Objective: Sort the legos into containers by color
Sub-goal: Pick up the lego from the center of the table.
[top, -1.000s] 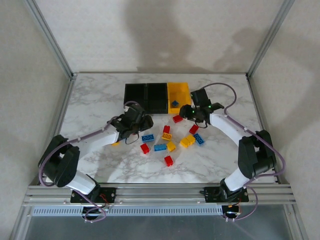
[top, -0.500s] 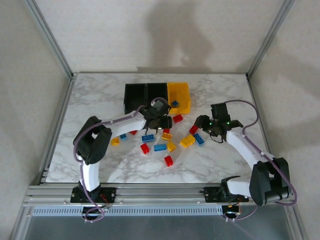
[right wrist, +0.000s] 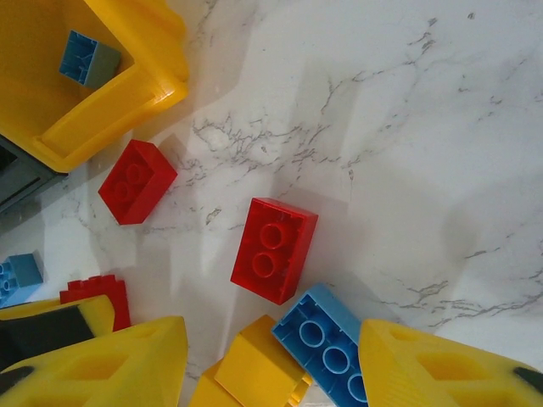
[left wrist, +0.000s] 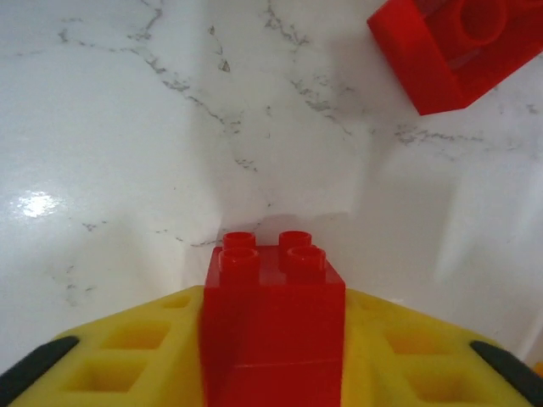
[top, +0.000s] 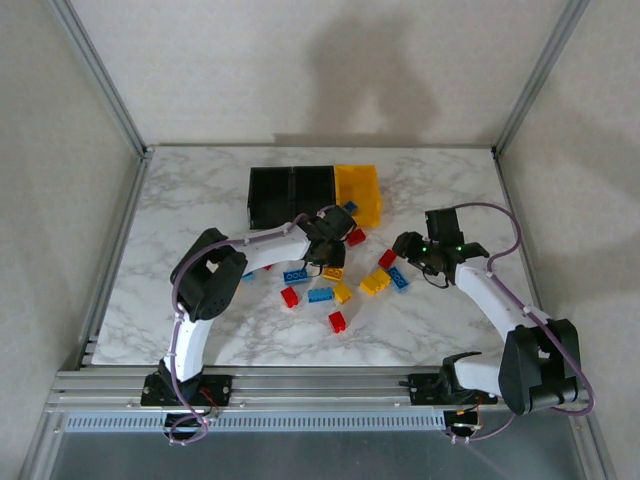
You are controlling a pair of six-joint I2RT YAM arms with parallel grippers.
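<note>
Glossy plastic on polished marble-look bench.
Smooth, shiny moulded plastic on red brick and yellow bin; glare-catching, grey-veined white bench top; duller plastic on black bins; matt silver metal on frame rails.

place: lab test cell | cues: aluminium frame, marble tabletop, blank panels

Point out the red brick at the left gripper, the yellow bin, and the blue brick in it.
red brick [left wrist: 271, 331]: left wrist view, its front face
yellow bin [right wrist: 119, 102]: right wrist view, outer wall
blue brick [right wrist: 82, 52]: right wrist view, hollow underside
</note>
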